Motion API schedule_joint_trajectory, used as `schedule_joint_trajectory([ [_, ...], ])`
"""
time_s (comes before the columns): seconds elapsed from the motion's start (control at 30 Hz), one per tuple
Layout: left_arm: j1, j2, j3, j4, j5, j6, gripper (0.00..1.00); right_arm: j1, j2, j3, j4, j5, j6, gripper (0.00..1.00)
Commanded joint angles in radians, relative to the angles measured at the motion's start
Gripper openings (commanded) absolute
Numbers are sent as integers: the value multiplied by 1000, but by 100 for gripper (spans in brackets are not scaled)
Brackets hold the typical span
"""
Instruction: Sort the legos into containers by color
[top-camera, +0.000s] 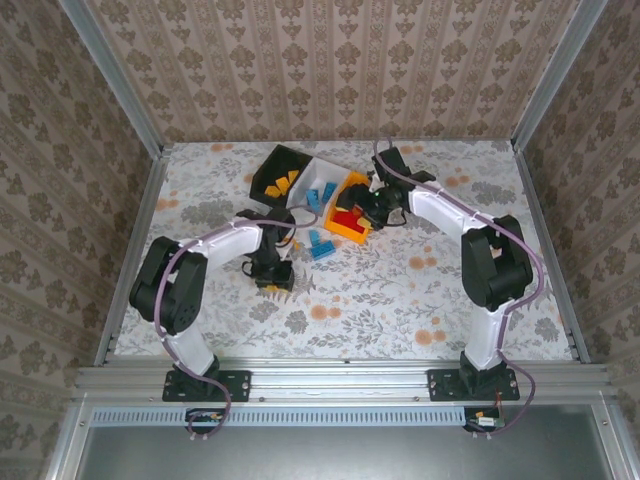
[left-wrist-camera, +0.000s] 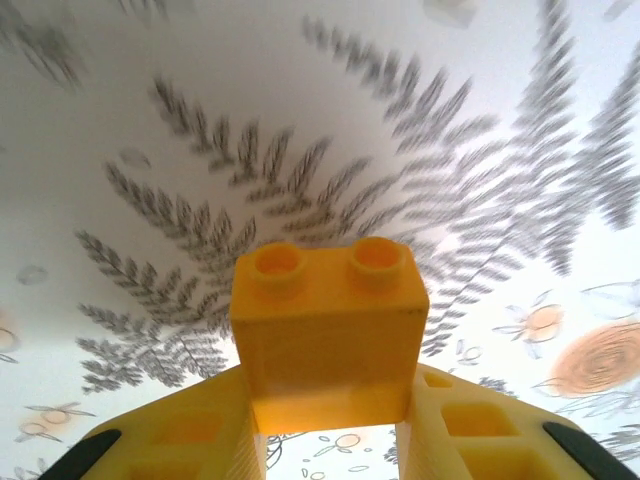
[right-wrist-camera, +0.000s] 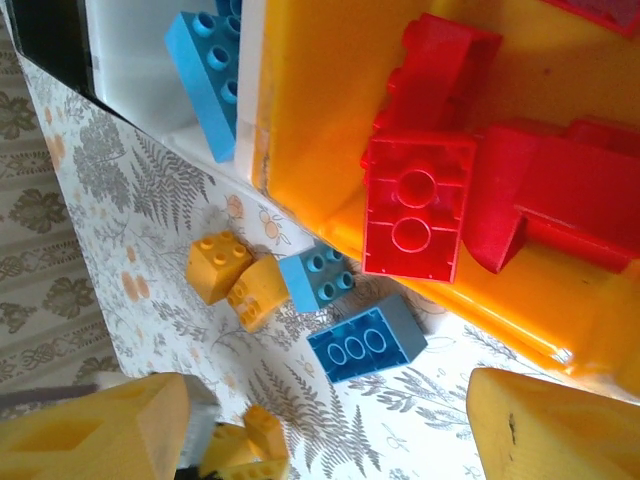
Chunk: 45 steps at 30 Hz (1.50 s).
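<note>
— Left side?
— My left end effector (left-wrist-camera: 330, 405) clamps an orange-yellow brick (left-wrist-camera: 330, 330) down at the desk (left-wrist-camera: 300, 100).
— Right?
— My right end effector (right-wrist-camera: 325, 425) hangs open over the orange-yellow bin (right-wrist-camera: 320, 110) holding red bricks (right-wrist-camera: 415, 205).

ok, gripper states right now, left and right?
Left gripper: closed on an orange-yellow brick.
Right gripper: open, holding nothing.

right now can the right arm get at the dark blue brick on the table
Probably yes: the right gripper hangs open near the dark blue brick, loose beside the orange bin with nothing over it.
</note>
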<state>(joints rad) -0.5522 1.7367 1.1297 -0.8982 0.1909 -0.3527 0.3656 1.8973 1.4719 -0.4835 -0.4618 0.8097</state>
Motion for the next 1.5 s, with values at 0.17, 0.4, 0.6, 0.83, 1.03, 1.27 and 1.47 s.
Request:
schedule_joint_trajectory([
  [0.17, 206, 31, 368, -147, -8, 123, 34, 8, -141, -119, -11, 47, -17, 75],
  [0.4, 306, 267, 803, -165, 13, 97, 34, 20, -287, -271, -9, 109, -1, 75],
  [0.6, 345, 460, 1048, -123, 119, 11, 34, 69, -442, -377, -47, 205, 2, 76],
  [0.83, 368, 633, 1200, -70, 276, -81, 35, 108, -605, -417, -131, 324, -17, 76],
  [1.03, 383, 707, 1261, -49, 332, -122, 35, 131, -703, -475, -168, 391, 32, 76],
  [1.27, 405, 746, 1269, -18, 366, -158, 39, 163, -776, -517, -202, 459, 93, 76],
  [1.47, 408, 754, 1268, -11, 379, -172, 57, 182, -779, -532, -198, 474, 123, 76],
])
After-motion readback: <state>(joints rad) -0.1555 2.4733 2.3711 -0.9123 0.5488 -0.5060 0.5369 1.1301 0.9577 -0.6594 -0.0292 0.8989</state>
